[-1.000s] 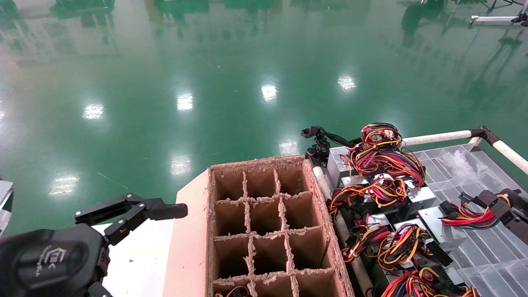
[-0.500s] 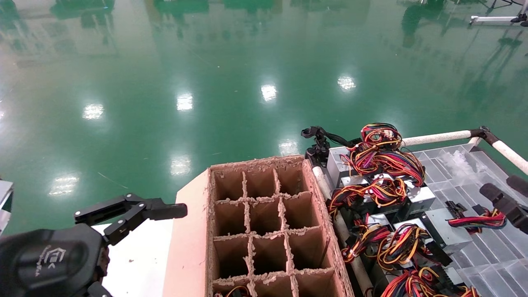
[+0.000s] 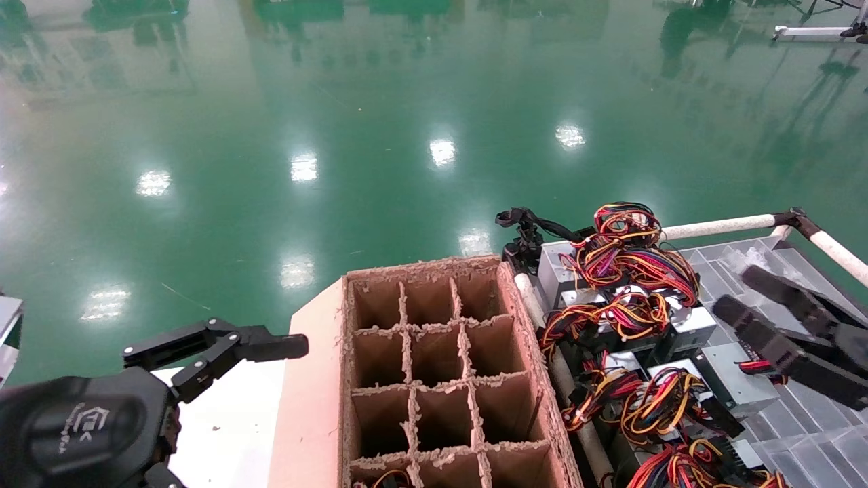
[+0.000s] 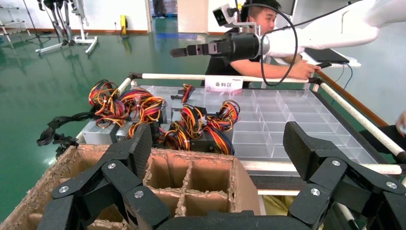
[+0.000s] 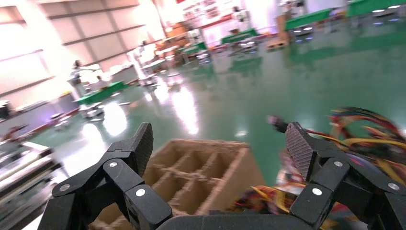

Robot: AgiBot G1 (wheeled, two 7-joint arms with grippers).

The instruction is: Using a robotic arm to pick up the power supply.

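I have the right end effector [image 3: 746,293] out at about 3 o'clock in the head view, hanging above the clear tray [image 3: 807,420], its two long fingers spread apart and holding nothing. The supply [image 3: 736,386] I want lies just below and inboard of those fingers, a grey box on the tray, with its red and orange wires [image 3: 756,367] poking out beneath the end effector. Other supplies [image 3: 627,271] with tangled yellow and purple wires crowd the tray's 9 o'clock side, next to the divided carton [image 3: 434,379]. The left end effector [image 3: 217,346] sits parked at 8 o'clock, fingers also spread, empty. To do this step well, I judge I should swing the fingers down over the box body, not the wire bundle, and square them to its two flat sides before closing; a grip on wires alone would likely let the box dangle or slip. I would also keep clear of the neighbouring bundles, since a snagged loop could drag a second unit up.
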